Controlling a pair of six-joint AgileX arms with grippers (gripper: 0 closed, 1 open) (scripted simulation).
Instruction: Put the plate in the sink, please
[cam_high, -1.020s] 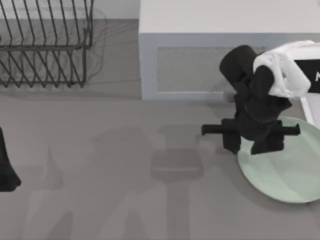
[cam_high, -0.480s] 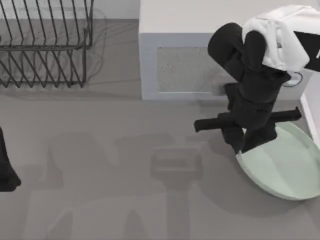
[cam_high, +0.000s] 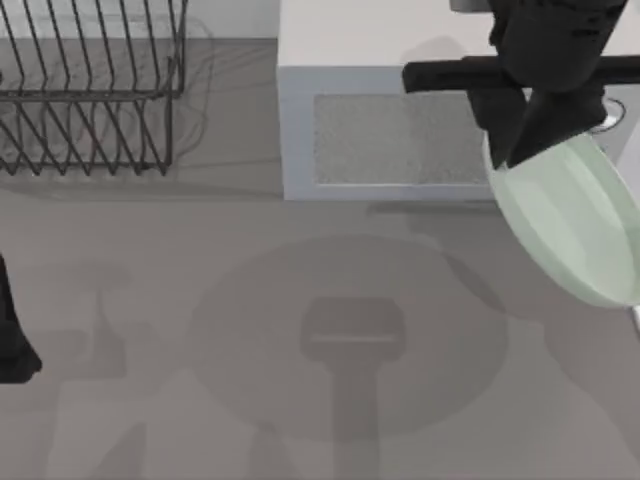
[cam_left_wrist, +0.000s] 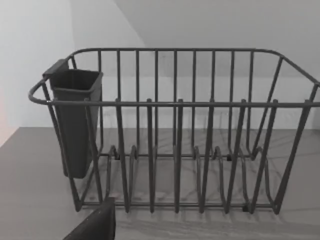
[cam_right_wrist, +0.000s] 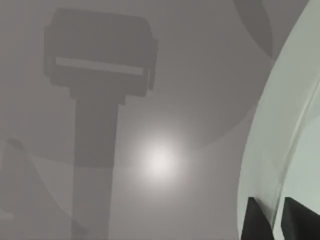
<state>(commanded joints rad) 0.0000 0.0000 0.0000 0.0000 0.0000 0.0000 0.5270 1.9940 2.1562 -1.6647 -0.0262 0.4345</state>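
The pale mint-green round plate (cam_high: 570, 225) runs past the right edge of the top view, and the right end effector (cam_high: 510, 150) covers its upper rim. The black wire dish rack (cam_high: 90, 90) is cut off by the top and left edges. The white microwave box (cam_high: 400, 110) continues beyond the top edge.

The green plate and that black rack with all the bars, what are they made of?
The round pale mint-green plate, pinched at its rim by the right gripper, looks like glazed ceramic or hard plastic: smooth, plain, softly shaded, so either fits. The black wire dish rack looks like coated metal wire: thin, matte dark rods bent into loops. Its dark cutlery cup looks like plastic.
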